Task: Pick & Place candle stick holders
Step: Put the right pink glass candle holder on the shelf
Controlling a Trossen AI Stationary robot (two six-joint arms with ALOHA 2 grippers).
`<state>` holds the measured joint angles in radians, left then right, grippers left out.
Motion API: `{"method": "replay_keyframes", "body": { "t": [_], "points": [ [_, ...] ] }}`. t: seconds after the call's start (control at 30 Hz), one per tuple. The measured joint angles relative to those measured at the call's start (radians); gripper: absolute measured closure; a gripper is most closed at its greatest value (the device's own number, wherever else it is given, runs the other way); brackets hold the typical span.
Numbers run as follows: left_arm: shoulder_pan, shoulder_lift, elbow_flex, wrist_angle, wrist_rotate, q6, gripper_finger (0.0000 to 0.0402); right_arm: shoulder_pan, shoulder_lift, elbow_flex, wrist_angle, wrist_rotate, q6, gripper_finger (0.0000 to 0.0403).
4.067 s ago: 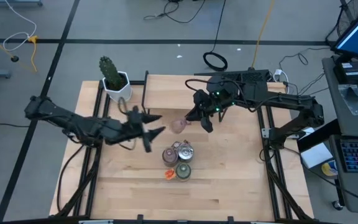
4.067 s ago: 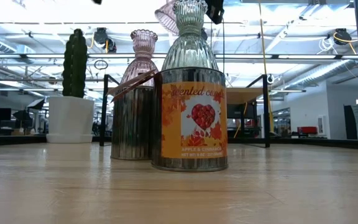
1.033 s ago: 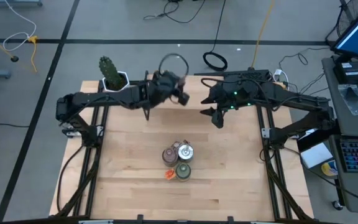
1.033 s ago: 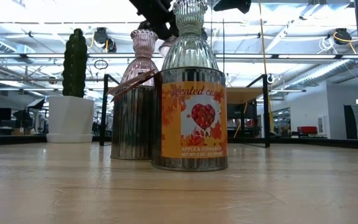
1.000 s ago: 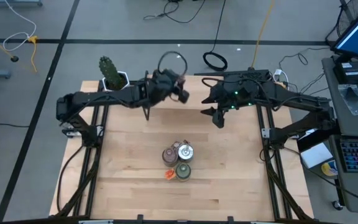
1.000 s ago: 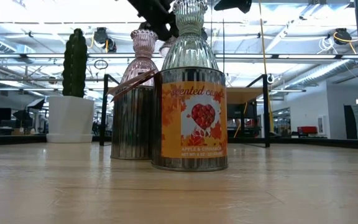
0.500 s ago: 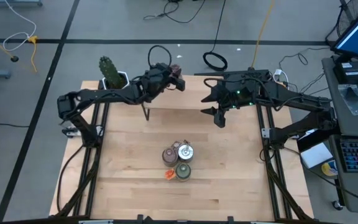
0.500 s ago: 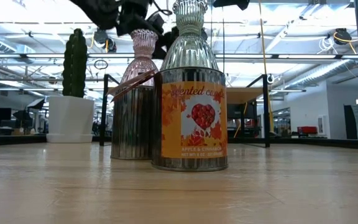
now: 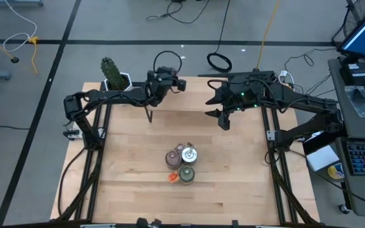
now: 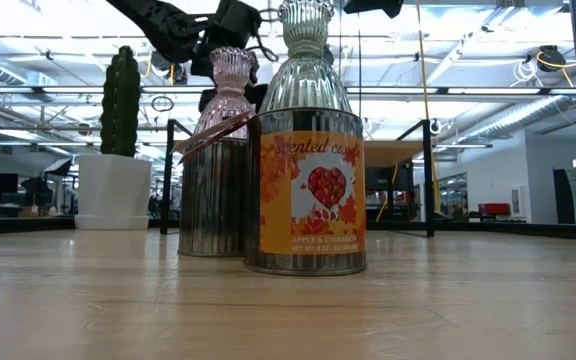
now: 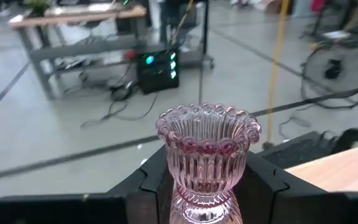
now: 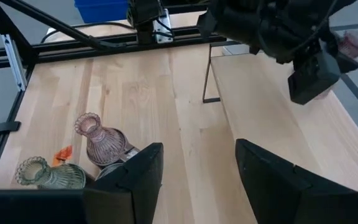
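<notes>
My left gripper is over the table's far edge, shut on a pinkish glass candle stick holder with a scalloped rim. My right gripper hangs open and empty over the table's far right part; its fingers frame the right wrist view. Other holders stand in a cluster at the table's middle. There, a pink glass one stands on a tin, a silvery one stands on a labelled candle tin, and a silvery tin with no holder on it stands beside them. My left gripper pinches the pink holder's narrow lower body between its two fingers, one on each side. The fingers come level from the table's near side. The holder stands upright in the hold, rim up; its foot is below the frame.
A white pot with a cactus stands at the far left corner. A raised wooden shelf with a thin black post runs along the far edge. Bare wood lies all round the cluster.
My left gripper has carried the pink holder toward the table's far edge and a little to the left, the arm swinging out along the far side. The holder stays held and upright. The cluster has not moved.
</notes>
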<state>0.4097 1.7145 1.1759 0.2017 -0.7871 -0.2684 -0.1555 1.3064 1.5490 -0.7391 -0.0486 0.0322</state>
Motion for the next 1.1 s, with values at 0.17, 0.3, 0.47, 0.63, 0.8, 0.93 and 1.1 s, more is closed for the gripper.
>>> {"method": "replay_keyframes", "body": {
  "t": [0.17,0.3,0.47,0.63,0.8,0.93,1.1],
  "points": [
    [0.015,0.0,0.0,-0.11,-0.088,-0.108,0.0274,0.0,0.0,0.0,-0.002,0.0,-0.002,0.0209],
    [0.023,0.0,0.0,-0.095,-0.078,-0.12,0.0274,0.0,0.0,0.0,-0.007,0.0,-0.015,0.0209],
    [0.027,0.0,-0.018,-0.101,-0.124,-0.133,0.0274,0.0,0.0,0.0,-0.02,0.0,-0.018,0.0209],
    [0.023,-0.001,-0.021,-0.098,-0.127,-0.137,0.0274,0.0,0.0,-0.001,-0.022,0.0,-0.018,0.0209],
    [0.013,-0.013,-0.022,-0.124,-0.139,-0.11,0.0274,0.0,0.0,-0.001,-0.022,0.0,-0.018,0.0209],
    [0.005,-0.016,-0.023,-0.152,-0.17,-0.104,0.0274,0.0,0.0,-0.001,-0.022,0.0,-0.018,0.0209],
    [0.001,-0.016,-0.023,-0.163,-0.155,-0.108,0.0274,0.0,0.0,-0.001,-0.021,0.0,-0.018,0.0209]
  ]
}}
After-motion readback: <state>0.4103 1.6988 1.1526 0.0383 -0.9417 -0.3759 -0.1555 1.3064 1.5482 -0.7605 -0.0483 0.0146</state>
